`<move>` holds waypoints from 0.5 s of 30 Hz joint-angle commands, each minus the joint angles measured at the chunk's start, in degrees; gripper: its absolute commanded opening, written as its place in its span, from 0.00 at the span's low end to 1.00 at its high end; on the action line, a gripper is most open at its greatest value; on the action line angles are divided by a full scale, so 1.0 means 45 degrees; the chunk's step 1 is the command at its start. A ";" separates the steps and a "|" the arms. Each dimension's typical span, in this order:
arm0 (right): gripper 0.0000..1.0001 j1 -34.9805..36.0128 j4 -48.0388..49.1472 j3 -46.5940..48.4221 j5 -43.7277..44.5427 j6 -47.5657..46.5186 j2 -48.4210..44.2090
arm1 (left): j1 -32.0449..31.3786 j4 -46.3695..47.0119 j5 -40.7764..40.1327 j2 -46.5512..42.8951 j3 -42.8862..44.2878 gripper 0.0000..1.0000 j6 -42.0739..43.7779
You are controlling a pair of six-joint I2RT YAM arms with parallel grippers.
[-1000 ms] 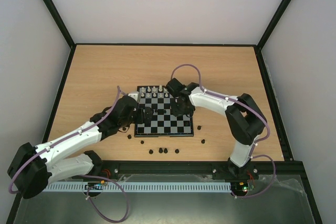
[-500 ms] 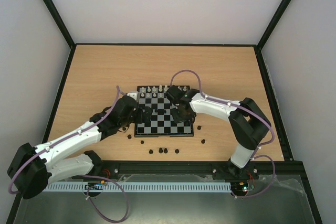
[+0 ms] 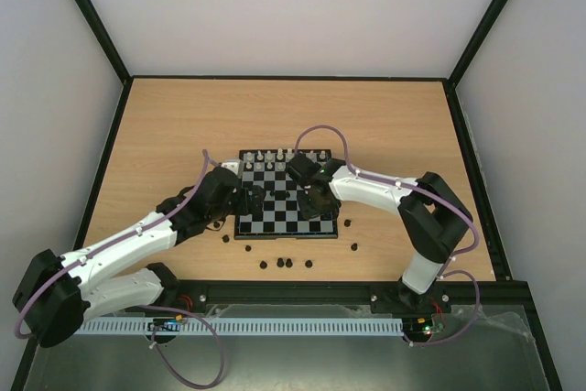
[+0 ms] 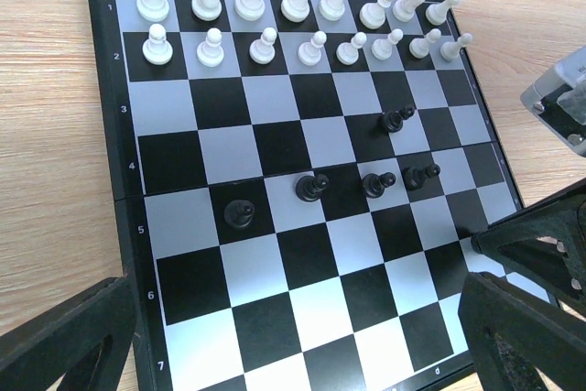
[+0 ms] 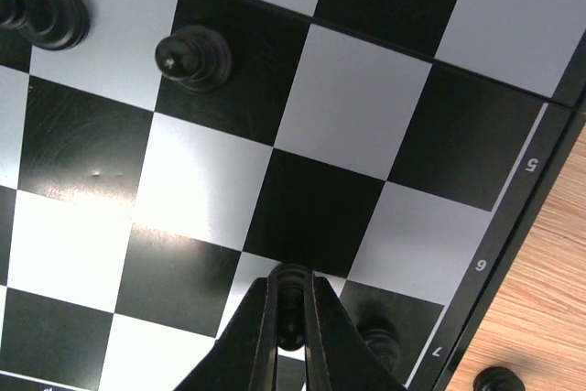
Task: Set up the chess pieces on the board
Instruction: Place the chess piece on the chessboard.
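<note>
Clearly the board [image 4: 170, 160] is only half dressed. Its far two ranks carry the full set of white chessmen [image 4: 263, 46], standing upright one to a square. Five black pawns [image 4: 311, 187] stand scattered over the board's middle ranks, not in any starting row.

Just inside the board's numbered edge, about ranks six and seven, the right end effector [image 5: 291, 286] points down. Its fingers are pinched together on a small black pawn [image 5: 291, 318], gripped by the body so the base hangs free to meet a square. One more black piece [image 5: 380, 341] stands on a dark square of rank seven, right beside the held pawn. I judge that rank to be where this pawn is headed, since black's pawn row belongs there.

The left end effector [image 4: 293, 336] hovers over the board's near-left part with its fingers spread wide and nothing between them. Probably it waits there to take the next piece without crowding the other arm.

Off the board, several loose black chessmen [image 3: 285, 263] lie on the worktop [image 3: 183, 125], most just beyond the board's near edge and a couple off its right side. I judge them close enough for either arm to reach, and the whole black back rank has yet to be set.
</note>
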 commanded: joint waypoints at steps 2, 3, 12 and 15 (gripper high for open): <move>0.03 0.0270 -0.0716 -0.0244 -0.0027 0.0272 -0.0346 | -0.0048 -0.0015 -0.0151 -0.0253 0.0100 0.99 -0.0080; 0.03 0.0300 -0.0741 -0.0244 -0.0032 0.0291 -0.0346 | -0.0046 -0.0017 -0.0151 -0.0268 0.0096 0.99 -0.0067; 0.04 0.0445 -0.0762 -0.0331 0.0028 0.0409 -0.0268 | -0.0048 0.0002 -0.0120 -0.0204 0.0108 0.99 -0.0087; 0.04 0.0442 -0.0822 -0.0376 0.0046 0.0447 -0.0314 | -0.0048 0.0005 -0.0111 -0.0211 0.0100 0.99 -0.0120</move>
